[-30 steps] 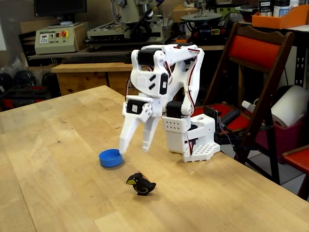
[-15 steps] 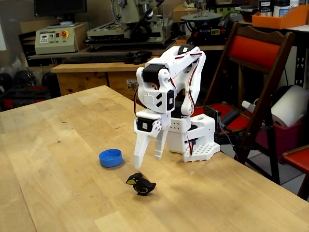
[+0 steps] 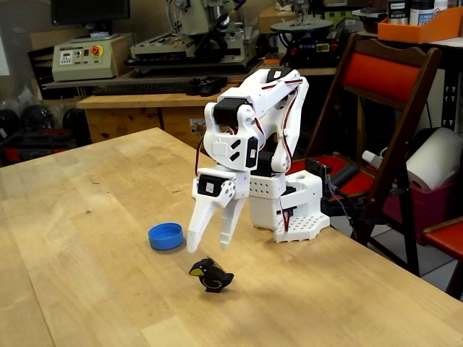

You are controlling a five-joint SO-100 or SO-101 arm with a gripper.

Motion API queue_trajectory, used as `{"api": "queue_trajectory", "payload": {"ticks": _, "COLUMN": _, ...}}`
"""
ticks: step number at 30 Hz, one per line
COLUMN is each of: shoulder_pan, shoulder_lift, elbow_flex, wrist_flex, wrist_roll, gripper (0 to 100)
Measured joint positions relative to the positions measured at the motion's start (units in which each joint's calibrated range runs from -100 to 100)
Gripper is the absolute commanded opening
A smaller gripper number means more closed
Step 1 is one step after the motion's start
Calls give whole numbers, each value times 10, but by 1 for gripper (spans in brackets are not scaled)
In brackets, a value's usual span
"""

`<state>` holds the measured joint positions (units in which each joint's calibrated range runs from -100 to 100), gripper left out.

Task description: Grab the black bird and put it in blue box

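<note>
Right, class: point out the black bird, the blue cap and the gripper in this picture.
black bird (image 3: 212,275), fixed view, on the middle of its body.
blue cap (image 3: 166,236), fixed view, on its inner floor.
gripper (image 3: 209,247), fixed view, midway between its two white fingertips.

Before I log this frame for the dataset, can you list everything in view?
black bird: 1, black with yellow beak, upright on the table's near part.
blue box: 1, blue round dish, left of the bird.
table: 1, light wood.
folding chair: 1, dark wood, red pads, right.
orange bin: 1, top right.
paper roll: 1, white, right.
arm: 1, white.
gripper: 1, white, open above the bird.
</note>
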<state>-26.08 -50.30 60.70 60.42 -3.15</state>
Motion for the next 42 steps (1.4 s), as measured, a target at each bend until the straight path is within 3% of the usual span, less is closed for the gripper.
{"api": "queue_trajectory", "payload": {"ticks": 11, "shoulder_pan": 0, "shoulder_lift": 4, "elbow_flex": 0, "wrist_flex": -4, "wrist_roll": 0, "gripper": 35}}
{"api": "queue_trajectory", "payload": {"ticks": 20, "shoulder_pan": 0, "shoulder_lift": 133, "elbow_flex": 0, "wrist_flex": 24, "wrist_roll": 0, "gripper": 35}}
{"api": "queue_trajectory", "payload": {"ticks": 31, "shoulder_pan": 0, "shoulder_lift": 160, "elbow_flex": -121, "wrist_flex": 59, "wrist_roll": 0, "gripper": 35}}
{"api": "queue_trajectory", "payload": {"ticks": 42, "shoulder_pan": 0, "shoulder_lift": 185, "elbow_flex": -131, "wrist_flex": 73, "wrist_roll": 0, "gripper": 35}}
